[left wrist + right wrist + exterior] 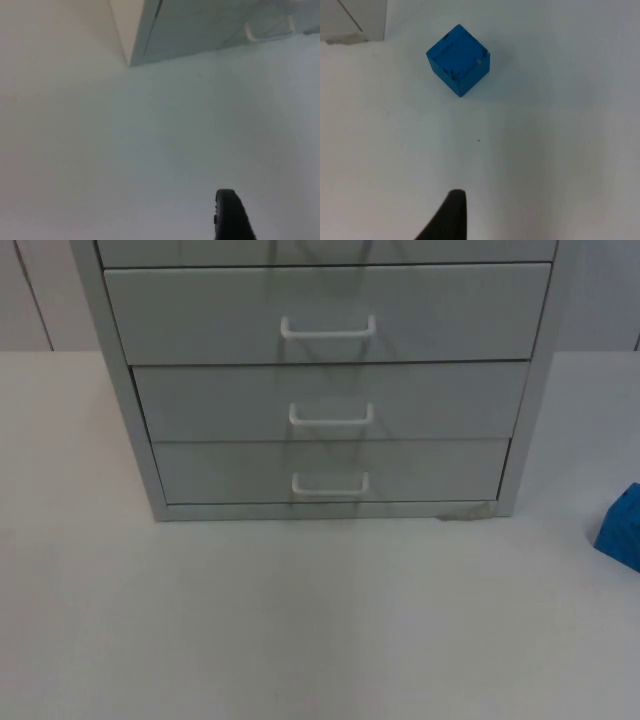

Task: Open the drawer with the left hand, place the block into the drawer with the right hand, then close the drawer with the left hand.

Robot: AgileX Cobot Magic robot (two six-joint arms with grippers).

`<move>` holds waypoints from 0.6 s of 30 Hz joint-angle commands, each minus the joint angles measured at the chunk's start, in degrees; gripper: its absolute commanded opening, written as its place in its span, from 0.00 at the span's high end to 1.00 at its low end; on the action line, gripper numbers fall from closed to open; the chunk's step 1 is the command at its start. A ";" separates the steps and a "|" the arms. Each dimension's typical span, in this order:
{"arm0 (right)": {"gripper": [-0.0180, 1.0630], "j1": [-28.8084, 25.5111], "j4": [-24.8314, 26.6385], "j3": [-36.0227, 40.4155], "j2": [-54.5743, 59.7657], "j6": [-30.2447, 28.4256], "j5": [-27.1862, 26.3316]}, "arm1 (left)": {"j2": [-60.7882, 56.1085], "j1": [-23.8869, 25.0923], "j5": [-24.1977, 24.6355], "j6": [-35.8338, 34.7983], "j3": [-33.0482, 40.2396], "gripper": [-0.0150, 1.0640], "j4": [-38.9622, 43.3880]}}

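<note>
A grey drawer cabinet [330, 390] stands at the back of the white table, all its drawers shut, each with a white handle. The lowest drawer [330, 472] carries a handle [330, 485] near the table top. A blue block [622, 528] rests on the table at the right edge, right of the cabinet. My left gripper [231, 217] hovers over bare table in front of the cabinet's left corner [136, 35], with the lowest handle [267, 30] farther off. My right gripper [451, 217] hangs over the table a short way from the blue block [458, 60], apart from it.
The white table [300, 620] stretches wide in front of the cabinet. A scuffed spot marks the cabinet's lower right foot [465, 510], and that cabinet corner [350, 20] lies just beside the block.
</note>
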 commanded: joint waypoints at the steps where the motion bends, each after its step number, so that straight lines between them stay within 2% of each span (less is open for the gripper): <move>1: 0.01 -0.17 -0.05 -0.29 -0.14 -0.01 0.59 | 2.33 -1.38 1.64 3.66 -3.28 0.58 -2.53; 3: 0.01 -0.17 -0.41 -0.29 -0.14 -0.01 0.16 | 4.98 -4.75 1.86 4.48 -6.24 0.58 -2.47; 5: 0.01 -0.17 -0.41 -0.29 -0.14 -0.01 -0.26 | 8.27 -10.28 1.23 4.59 -9.39 0.58 -1.24; 6: 0.01 -0.17 -0.41 -0.29 -0.14 -0.01 -0.26 | 8.27 -10.28 1.23 4.59 -9.39 0.58 -1.24; 10: 0.01 -0.17 -0.41 -0.29 -0.14 -0.01 -0.36 | 15.38 -25.28 -3.40 4.08 -13.95 0.58 6.51; 11: 0.01 -0.17 -0.41 -0.29 -0.14 -0.01 -0.36 | 15.38 -25.28 -3.40 4.08 -13.95 0.58 6.51; 12: 0.01 -0.17 -0.41 -0.29 -0.14 -0.01 -0.36 | 18.25 -31.00 -6.08 2.57 -14.89 0.58 12.16; 14: 0.01 -0.17 -0.41 -0.29 -0.14 -0.01 -0.36 | 21.20 -38.67 -9.19 -1.11 -15.14 0.58 20.93; 15: 0.01 -0.17 -0.41 -0.29 -0.14 -0.01 -0.36 | 21.20 -38.67 -9.19 -1.11 -15.14 0.58 20.93; 18: 0.01 -0.17 -0.05 -0.29 -0.14 -0.01 -0.17 | 26.51 -48.70 -10.68 -12.78 -15.14 0.58 42.51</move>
